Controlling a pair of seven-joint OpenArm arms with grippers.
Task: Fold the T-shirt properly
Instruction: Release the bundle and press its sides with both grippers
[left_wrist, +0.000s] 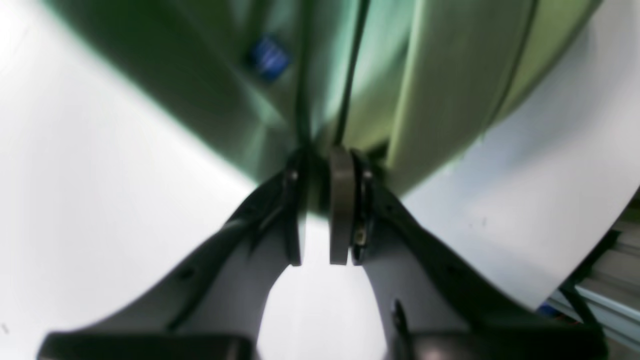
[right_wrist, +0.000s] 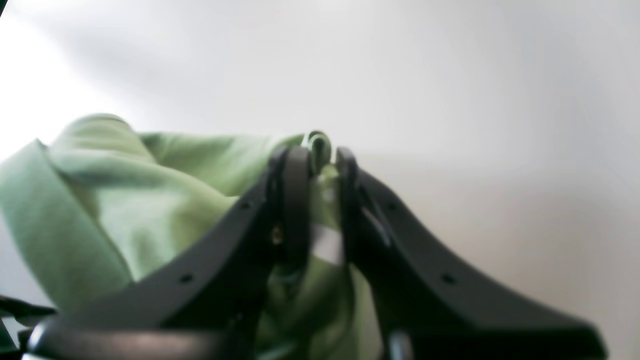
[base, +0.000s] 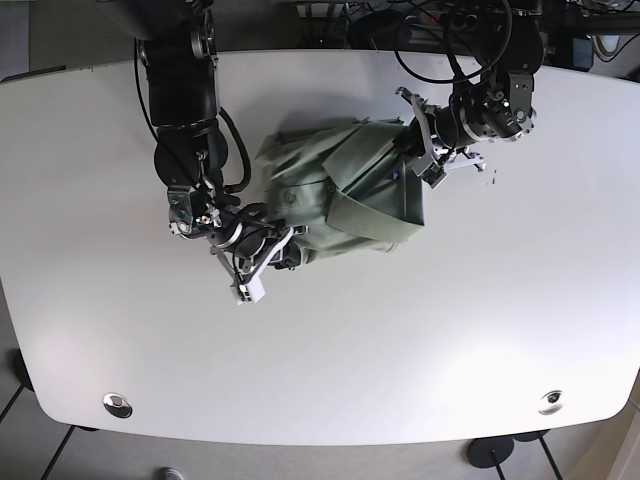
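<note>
1. White tabletop fills my base view, and the green T-shirt lies bunched in a loose heap near its middle, toward the far edge.
2. My left gripper is clamped on the shirt: in its wrist view the two pads sit almost together with the green cloth pinched at their tips and fanning out beyond them. A small blue label shows on the fabric there.
3. From the base view that same gripper sits at the shirt's right-hand side, holding a flap that is turned over onto the rest of the garment.
4. My right gripper is also closed on cloth: a rolled green hem pokes out between its tips, and crumpled fabric piles to the left of the fingers.
5. In the base view the right gripper is at the shirt's lower left edge, low against the table.
6. Around the table I see dark cables past the far edge and a round fitting near the front left corner.
</note>
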